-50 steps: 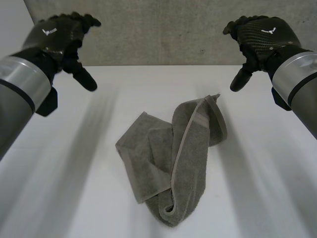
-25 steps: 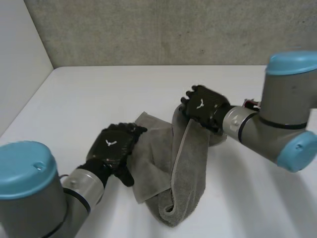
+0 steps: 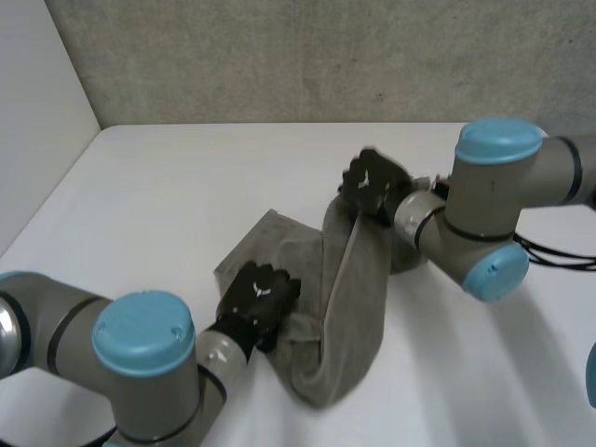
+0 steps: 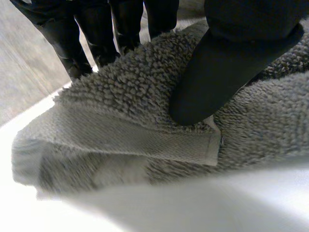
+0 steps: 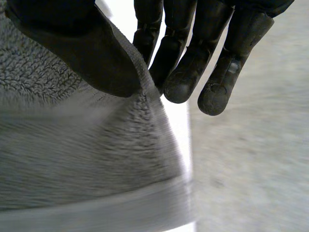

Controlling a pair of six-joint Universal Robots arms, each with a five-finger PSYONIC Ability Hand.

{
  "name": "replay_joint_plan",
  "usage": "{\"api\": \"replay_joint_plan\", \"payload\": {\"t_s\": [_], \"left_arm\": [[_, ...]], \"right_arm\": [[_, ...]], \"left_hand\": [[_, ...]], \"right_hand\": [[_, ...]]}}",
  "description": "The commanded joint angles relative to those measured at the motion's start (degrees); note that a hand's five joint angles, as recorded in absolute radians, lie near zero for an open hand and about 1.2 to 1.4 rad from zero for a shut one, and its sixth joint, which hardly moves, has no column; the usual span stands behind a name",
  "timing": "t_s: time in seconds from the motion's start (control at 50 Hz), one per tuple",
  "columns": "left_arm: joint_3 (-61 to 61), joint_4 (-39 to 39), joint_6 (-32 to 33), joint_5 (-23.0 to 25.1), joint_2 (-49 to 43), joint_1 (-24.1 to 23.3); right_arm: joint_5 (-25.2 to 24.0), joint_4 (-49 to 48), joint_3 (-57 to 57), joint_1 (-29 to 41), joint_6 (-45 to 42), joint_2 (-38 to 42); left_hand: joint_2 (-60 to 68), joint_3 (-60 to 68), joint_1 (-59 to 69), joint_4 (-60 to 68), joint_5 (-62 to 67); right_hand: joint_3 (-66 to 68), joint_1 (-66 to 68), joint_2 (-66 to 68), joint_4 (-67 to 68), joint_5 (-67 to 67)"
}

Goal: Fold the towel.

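standing by the white table, i see both arms bent in over its middle, the left arm coming from the near edge and the right arm from the right edge. between them lies the grey towel, bunched rather than flat: a thick rolled band runs from the far side toward the near edge, with a flatter flap spread beside it toward the table's left edge.

the left hand sits on the near part of that flap, where it meets the band. seen from its wrist, its thumb presses down on the terry just behind a flat woven hem, and its fingers stand on the far side of the raised fold, so i take it as a pinch on the cloth. the right hand is at the far end of the band; its thumb bears on the pile and its fingers curl close past a raised ridge of towel, which reads as a narrow pinch too.

the towel looks thick, soft and limp, light enough to lift but with no stiffness, so it will sag and drag wherever it is not held. the pile should grip well. i reckon the hemmed edges and corners are the places to take hold, since a pinch in the bulk only gathers more folds.
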Motion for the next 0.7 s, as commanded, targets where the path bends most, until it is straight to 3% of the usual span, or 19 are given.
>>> {"api": "replay_joint_plan", "payload": {"t_s": [0.02,0.04,0.06,0.1,0.12,0.16,0.22,0.3,0.4,0.46,0.7], "left_arm": [[12.54,1.48,5.61,-0.57,5.58,4.54],[16.84,2.79,5.27,-1.62,8.75,7.17],[16.89,2.8,5.26,-1.63,8.78,7.2],[23.01,7.26,3.08,-3.64,12.9,9.21],[23.04,7.29,3.06,-3.65,12.91,9.22],[26.55,12.8,-0.26,-5.32,15.27,10.09],[26.38,16.59,-2.81,-6.02,17.91,10.88],[20.96,16.43,-3.26,-5.5,17.92,11.77],[11.74,15.99,-3.0,-5.06,15.91,12.47],[5.14,16.6,-2.91,-4.45,13.19,13.61],[-5.0,14.05,-2.56,3.2,5.27,19.24]], "right_arm": [[9.69,-7.68,-13.34,-0.87,6.64,-2.5],[13.26,-10.55,-17.87,-1.22,11.43,-3.72],[13.3,-10.58,-17.91,-1.22,11.47,-3.73],[20.12,-14.87,-22.99,-3.93,24.23,-7.75],[20.15,-14.89,-23.01,-3.94,24.31,-7.77],[21.56,-14.98,-21.7,-5.61,32.36,-11.98],[21.56,-14.71,-17.15,-6.14,35.2,-14.88],[20.24,-14.45,-9.3,-6.32,35.38,-18.32],[10.95,-14.45,8.94,-8.51,34.07,-21.84],[8.12,-15.24,17.2,-9.13,32.58,-21.93],[6.27,-14.98,35.0,-11.24,25.1,-17.97]], "left_hand": [[11.26,11.41,13.59,11.29,13.3],[11.26,11.41,13.59,11.29,13.3],[11.26,11.41,13.59,11.29,13.3],[11.26,11.41,13.59,11.29,13.3],[11.26,11.41,13.59,11.29,13.3],[11.26,11.41,13.59,11.29,13.3],[11.26,11.41,13.59,11.29,13.3],[11.26,11.41,13.59,11.29,13.3],[11.26,11.41,13.59,11.29,13.3],[11.26,11.41,13.59,11.29,13.3],[11.26,11.41,13.59,11.29,13.3]], "right_hand": [[3.3,3.32,3.63,3.35,3.18],[3.3,3.32,3.63,3.35,3.18],[3.3,3.32,3.63,3.35,3.18],[3.3,3.32,3.63,3.35,3.18],[3.3,3.32,3.63,3.35,3.18],[3.3,3.32,3.63,3.35,3.18],[3.3,3.32,3.63,3.35,3.18],[3.3,3.32,3.63,3.35,3.18],[3.3,3.32,3.63,3.35,3.18],[3.3,3.32,3.63,3.35,3.18],[3.3,3.32,3.63,3.35,3.18]]}}
